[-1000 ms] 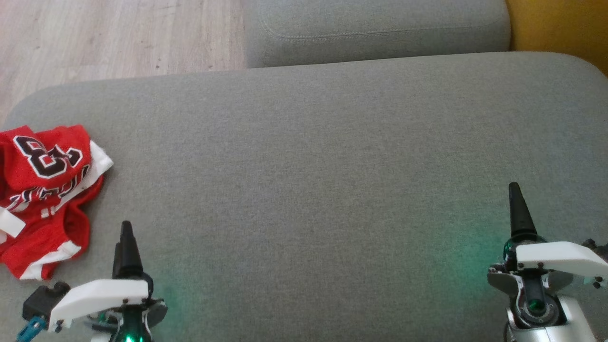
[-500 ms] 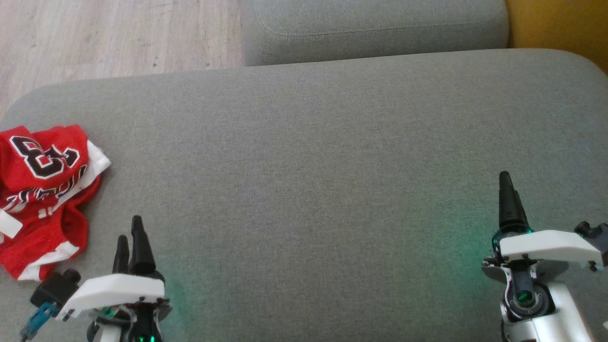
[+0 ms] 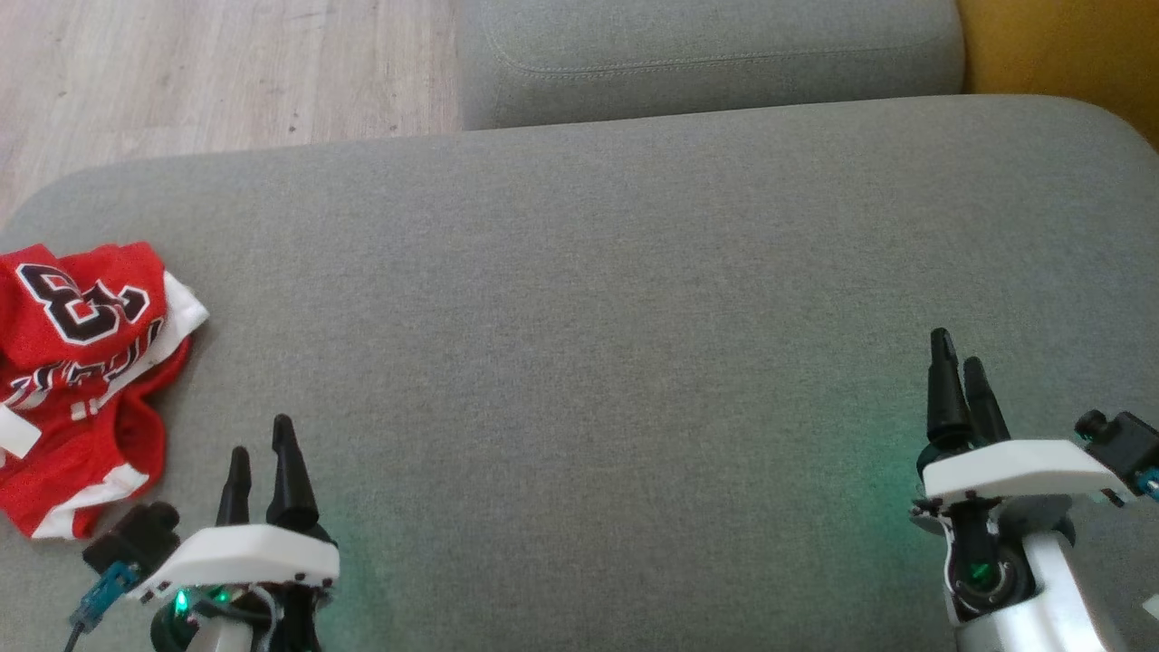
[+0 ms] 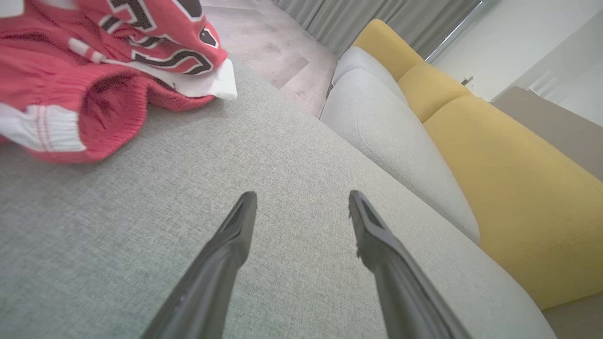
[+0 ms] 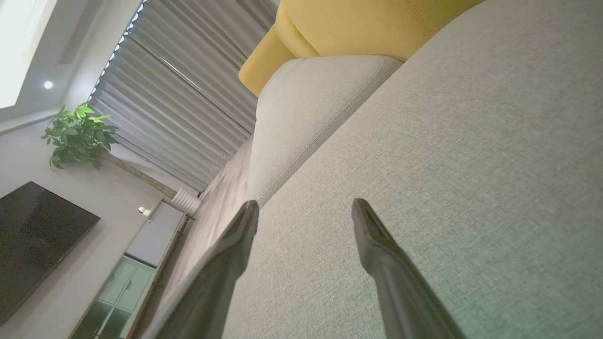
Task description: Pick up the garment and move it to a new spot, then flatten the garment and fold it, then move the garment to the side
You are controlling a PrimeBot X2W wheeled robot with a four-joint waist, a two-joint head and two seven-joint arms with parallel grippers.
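Crumpled red mesh jersey with white trim sits bunched at the left edge of the wide grey fabric cushion. Left gripper: jaws spread, empty, just right of the heap. Right gripper: spread, empty, well apart across the cushion. The heap's visible long axis runs roughly near-to-far. Left arm is nearer; the reach likely goes left and forward.

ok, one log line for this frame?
phase: pre-grasp | garment: crumpled, far left on grey cushion, untouched | left end effector: open, empty, clear of garment | right end effector: open, empty
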